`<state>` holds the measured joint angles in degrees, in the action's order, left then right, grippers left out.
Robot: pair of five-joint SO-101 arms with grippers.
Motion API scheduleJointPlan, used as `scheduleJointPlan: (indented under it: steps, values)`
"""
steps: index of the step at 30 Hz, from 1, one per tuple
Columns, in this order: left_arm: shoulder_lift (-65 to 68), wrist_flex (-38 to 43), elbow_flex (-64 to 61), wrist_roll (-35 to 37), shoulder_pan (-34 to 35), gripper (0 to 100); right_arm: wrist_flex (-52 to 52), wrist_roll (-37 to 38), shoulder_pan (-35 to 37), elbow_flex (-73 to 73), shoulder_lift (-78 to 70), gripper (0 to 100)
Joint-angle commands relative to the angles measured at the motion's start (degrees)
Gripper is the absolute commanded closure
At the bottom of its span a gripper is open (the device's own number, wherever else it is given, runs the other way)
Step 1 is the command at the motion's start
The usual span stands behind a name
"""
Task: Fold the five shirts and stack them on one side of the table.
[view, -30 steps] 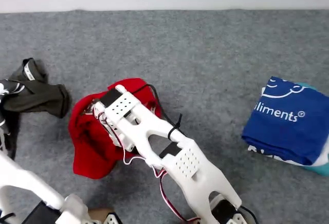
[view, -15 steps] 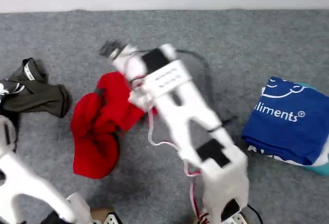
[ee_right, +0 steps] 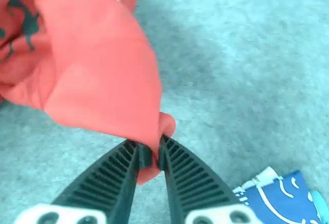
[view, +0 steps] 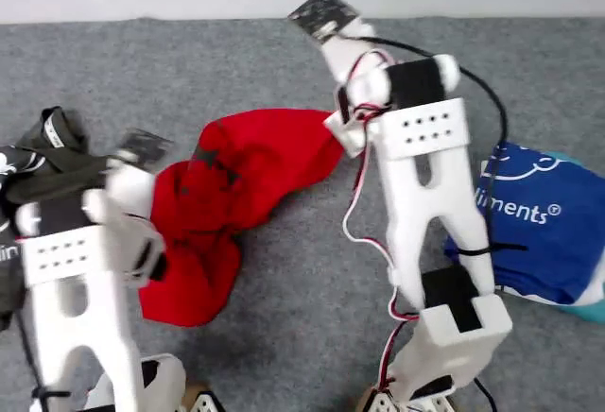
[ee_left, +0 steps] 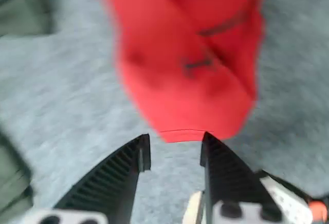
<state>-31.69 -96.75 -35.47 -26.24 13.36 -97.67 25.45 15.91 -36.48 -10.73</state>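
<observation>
A red shirt [view: 222, 195] lies crumpled left of the table's middle, one corner drawn out to the right. My right gripper [view: 338, 130] is shut on that corner, and the right wrist view shows the red cloth [ee_right: 103, 70] pinched between the jaws of the right gripper [ee_right: 150, 149]. My left arm [view: 80, 251] stands over the shirt's left side. The left gripper [ee_left: 172, 144] is open well above the carpet, with the hem of the red shirt [ee_left: 190, 64] right beyond its tips. A folded blue shirt [view: 529, 218] tops a stack at the right edge.
A crumpled dark olive shirt [view: 66, 171] lies at the left edge, beside my left arm. The blue shirt [ee_right: 272, 193] rests on white and teal cloth [view: 591, 303]. Grey carpet [view: 236, 62] covers the table, with a pale wall along the back.
My right arm swung from the shirt's middle to the back right, pulling a corner of the red shirt out with it. The left arm came in over the shirt's left side.
</observation>
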Motion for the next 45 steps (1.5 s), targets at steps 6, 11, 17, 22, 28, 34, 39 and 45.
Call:
scheduleJointPlan:
  steps: [6,11,17,22,28,34,39,45]
  values:
    - [0.70,5.27,-4.26,-0.44,-9.49,83,1.19,0.09,-1.19,-1.49,4.09,98.8]
    - [16.62,14.42,-7.43,-0.35,-9.23,83,0.92,0.00,-3.03,-1.58,6.02,98.8]
    - [31.82,18.46,4.97,1.41,-3.96,83,0.48,0.44,-7.60,-1.49,8.31,98.8]
    - [33.67,14.24,21.93,1.93,3.16,83,-0.66,0.62,-12.70,-1.49,9.45,98.8]
    - [33.23,8.26,35.38,3.08,4.04,83,-2.86,0.62,-13.58,-1.49,9.54,98.8]
    - [33.05,-3.96,39.52,3.52,-3.96,83,-3.21,0.53,-10.77,-1.49,9.19,98.8]
    - [29.63,-3.69,31.60,3.60,-12.48,83,-3.47,0.35,-9.19,-1.14,8.92,98.8]
    - [27.08,0.26,17.10,5.45,-24.62,83,-3.47,0.35,-9.54,-1.14,8.84,98.8]
